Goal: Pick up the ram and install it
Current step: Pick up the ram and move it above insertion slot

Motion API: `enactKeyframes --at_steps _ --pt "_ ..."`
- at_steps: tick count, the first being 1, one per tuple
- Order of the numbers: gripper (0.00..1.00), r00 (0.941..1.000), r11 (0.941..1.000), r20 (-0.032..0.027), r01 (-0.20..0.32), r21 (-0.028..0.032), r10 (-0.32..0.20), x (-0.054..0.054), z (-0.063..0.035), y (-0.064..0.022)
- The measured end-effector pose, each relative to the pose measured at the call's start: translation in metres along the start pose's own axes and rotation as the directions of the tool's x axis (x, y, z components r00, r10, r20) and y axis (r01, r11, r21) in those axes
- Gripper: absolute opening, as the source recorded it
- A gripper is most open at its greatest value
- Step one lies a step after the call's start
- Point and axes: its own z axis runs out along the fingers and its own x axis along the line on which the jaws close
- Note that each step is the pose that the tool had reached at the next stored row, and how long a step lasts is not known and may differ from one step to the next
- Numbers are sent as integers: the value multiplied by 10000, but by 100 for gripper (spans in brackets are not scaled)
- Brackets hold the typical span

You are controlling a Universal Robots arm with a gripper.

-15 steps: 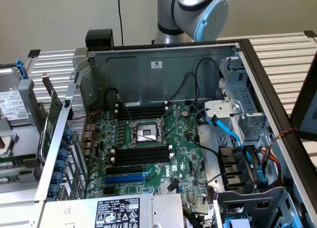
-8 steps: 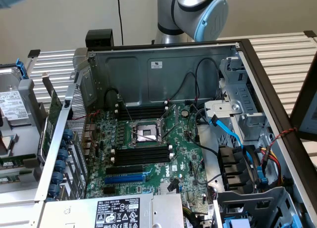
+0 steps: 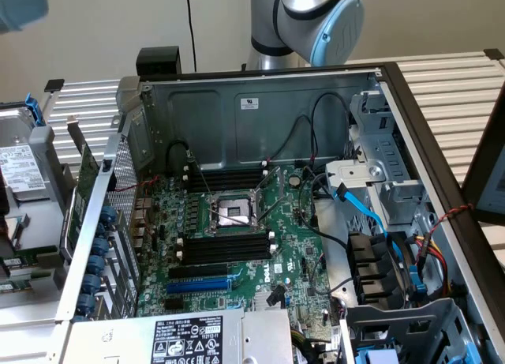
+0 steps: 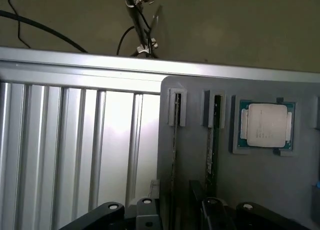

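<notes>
– Two steps are listed, pick-up and install. How many count as done?

– None. Start at the gripper [image 4: 179, 217]: your jaws stand wide open and hold nothing. One finger pad [image 4: 146, 217] sits on one side of the ram [image 4: 174, 140] and the opposite finger [image 4: 212, 210] on the other. Both look apart from it, as far as the wrist view shows. The ram stands on edge in a slot of the grey holder [image 4: 280, 190] and is not lifted.

– What lies beside it?

– Just beside the ram, a second stick [image 4: 216, 140] stands in the neighbouring slot. The opposite finger is near it; you cannot tell whether they touch. Beyond that, a processor [image 4: 267, 125] lies flat in its own pocket of the holder. Neither fits your task part.

– And the destination?

– Read the exterior view near to far.
1. The blue slot [image 3: 197, 286] lies at 6 o'clock of the processor socket [image 3: 230, 212]. It is not a memory slot.
2. Between the two runs one bank of black memory slots [image 3: 225, 249].
3. A second bank [image 3: 225, 178] runs at 12 o'clock of the socket.
4. Both banks look empty, so judge the install as not yet begun.
5. The arm [image 3: 316, 20] rises at 12 o'clock, behind the rear wall of the case [image 3: 205, 119].

Both steps are left to do.
</notes>
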Motion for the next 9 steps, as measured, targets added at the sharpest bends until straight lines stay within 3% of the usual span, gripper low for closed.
enactKeyframes --at_steps 9 --pt "36 10000 10000 1 -11 0 11 3 119 -31"
